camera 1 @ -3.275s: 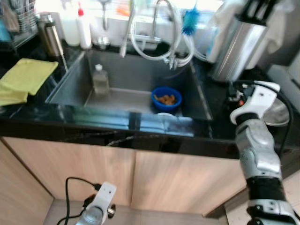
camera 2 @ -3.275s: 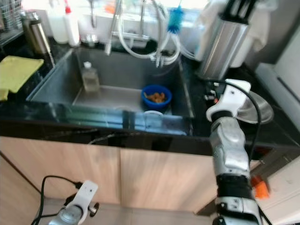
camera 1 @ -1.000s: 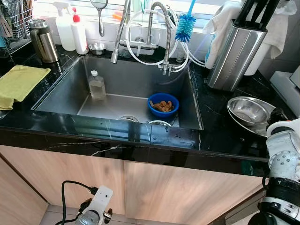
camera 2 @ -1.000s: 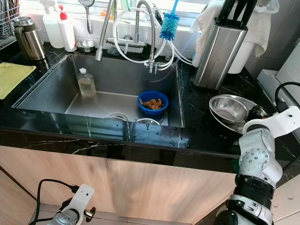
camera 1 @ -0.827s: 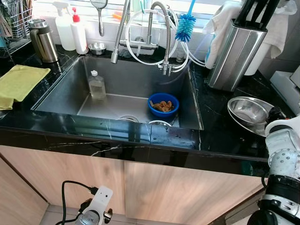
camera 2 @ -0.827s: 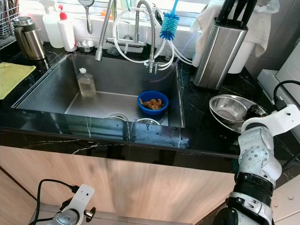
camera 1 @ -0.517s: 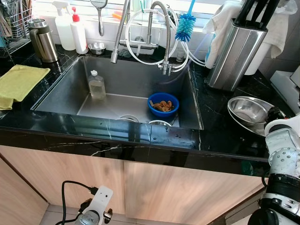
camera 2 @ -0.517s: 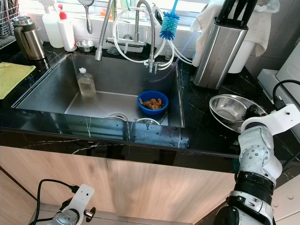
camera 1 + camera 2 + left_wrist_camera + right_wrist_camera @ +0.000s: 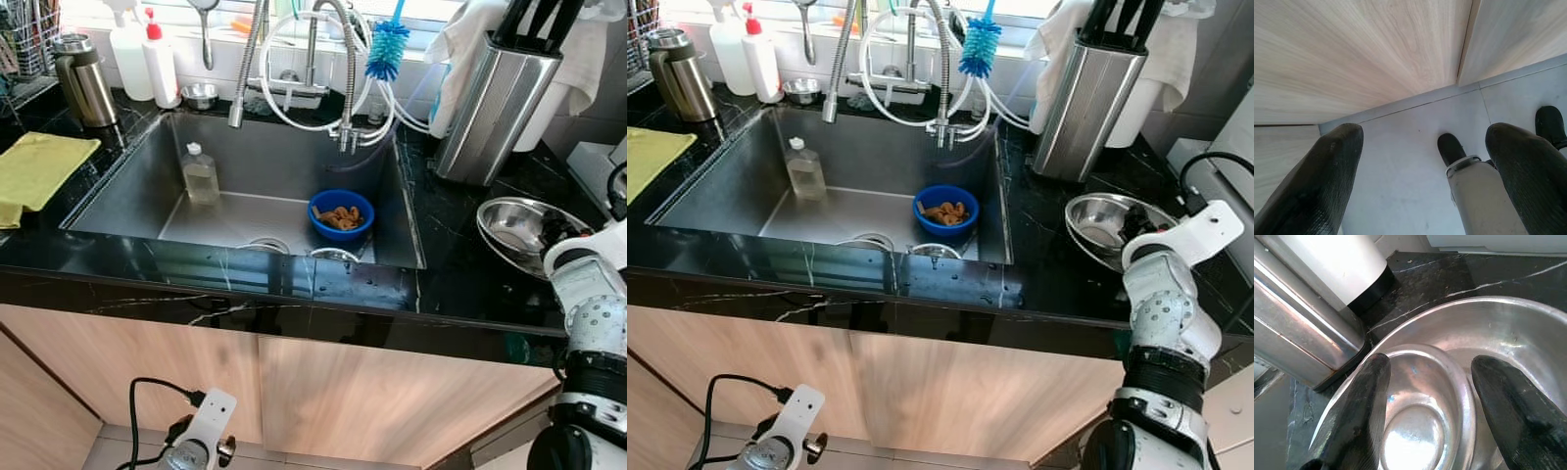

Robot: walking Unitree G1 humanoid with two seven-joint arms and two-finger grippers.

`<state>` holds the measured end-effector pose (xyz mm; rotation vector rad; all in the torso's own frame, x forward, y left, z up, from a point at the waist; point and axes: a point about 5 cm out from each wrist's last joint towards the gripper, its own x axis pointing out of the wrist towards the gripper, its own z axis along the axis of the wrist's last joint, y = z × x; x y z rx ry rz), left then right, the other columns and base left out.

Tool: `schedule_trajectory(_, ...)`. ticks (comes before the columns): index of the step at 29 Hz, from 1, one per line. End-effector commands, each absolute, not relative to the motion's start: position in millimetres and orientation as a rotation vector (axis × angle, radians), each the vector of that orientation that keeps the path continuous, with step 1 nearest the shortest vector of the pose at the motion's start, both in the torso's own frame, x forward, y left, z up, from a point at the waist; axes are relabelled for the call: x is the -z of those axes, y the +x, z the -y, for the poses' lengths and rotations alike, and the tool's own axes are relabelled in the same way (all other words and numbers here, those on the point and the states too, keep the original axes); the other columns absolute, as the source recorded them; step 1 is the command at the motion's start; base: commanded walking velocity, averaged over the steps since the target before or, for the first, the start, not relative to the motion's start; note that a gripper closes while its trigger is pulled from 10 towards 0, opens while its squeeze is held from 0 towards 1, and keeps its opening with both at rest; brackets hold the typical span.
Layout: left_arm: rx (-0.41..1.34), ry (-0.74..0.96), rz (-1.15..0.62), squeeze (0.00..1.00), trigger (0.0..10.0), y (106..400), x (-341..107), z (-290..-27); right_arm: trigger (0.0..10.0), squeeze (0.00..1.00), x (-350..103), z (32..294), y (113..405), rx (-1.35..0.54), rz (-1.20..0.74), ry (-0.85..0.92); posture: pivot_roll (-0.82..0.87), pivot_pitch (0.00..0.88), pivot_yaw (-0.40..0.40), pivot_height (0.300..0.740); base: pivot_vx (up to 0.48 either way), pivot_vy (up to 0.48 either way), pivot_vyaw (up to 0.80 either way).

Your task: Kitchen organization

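Right gripper (image 9: 1427, 401): fingers spread apart, hovering just above the steel bowls (image 9: 1104, 223), nothing pinched; one finger (image 9: 1359, 416) over the left part of the inner bowl, the other over the larger bowl, just right of the inner one.
Steel bowls: two nested, a smaller one (image 9: 1420, 416) inside a larger one, sitting upright on the black counter (image 9: 460, 274), right of the sink (image 9: 147, 186), near the front edge.
Right arm (image 9: 1164, 294): silver, bent up over the counter's right end, wrist at the bowls.
Left gripper (image 9: 1425, 161): hangs idle low by the cabinet doors (image 9: 294, 392), fingers spread wide, holding nothing; grey floor (image 9: 1400, 161) below.
Sink contents: blue bowl (image 9: 341, 213) with brown food bits at the near right; clear bottle (image 9: 200, 174) standing upright at the far left.
Utensil holder (image 9: 490, 103): tall steel, far right of the sink, just behind the bowls, dark handles sticking out.
Faucet (image 9: 338, 59): at the far rim with hoses looped around it; blue brush (image 9: 387, 44) hanging beside.
Far left counter: steel flask (image 9: 83, 78), white spray bottle (image 9: 125, 49), red-capped bottle (image 9: 160, 61), small metal cup (image 9: 200, 95).
Yellow cloth (image 9: 34, 171): on the counter left of the sink.
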<state>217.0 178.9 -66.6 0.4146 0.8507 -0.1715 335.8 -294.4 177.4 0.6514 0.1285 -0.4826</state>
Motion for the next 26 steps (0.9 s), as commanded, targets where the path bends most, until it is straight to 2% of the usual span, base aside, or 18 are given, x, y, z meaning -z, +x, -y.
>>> schedule_trajectory(1, 0.185, 0.424, -0.875, 0.00, 10.0, 213, 69, -179, 10.0, 0.00, -182, 297, 338, 0.483, -0.132, 0.642, 0.12, 0.042, -0.115, 0.740, 0.000, 0.000, 0.00)
schedule_trajectory(11, 0.187, 0.425, -0.876, 0.00, 10.0, 214, 69, -179, 10.0, 0.00, -185, 302, 336, 0.505, -0.116, 0.653, 0.12, 0.035, -0.114, 0.740, 0.000, 0.000, 0.00)
schedule_trajectory(26, 0.189, 0.426, -0.878, 0.00, 10.0, 212, 70, -178, 10.0, 0.00, -169, 299, 337, 0.497, -0.193, 0.652, 0.12, 0.020, -0.118, 0.740, 0.000, 0.000, 0.00)
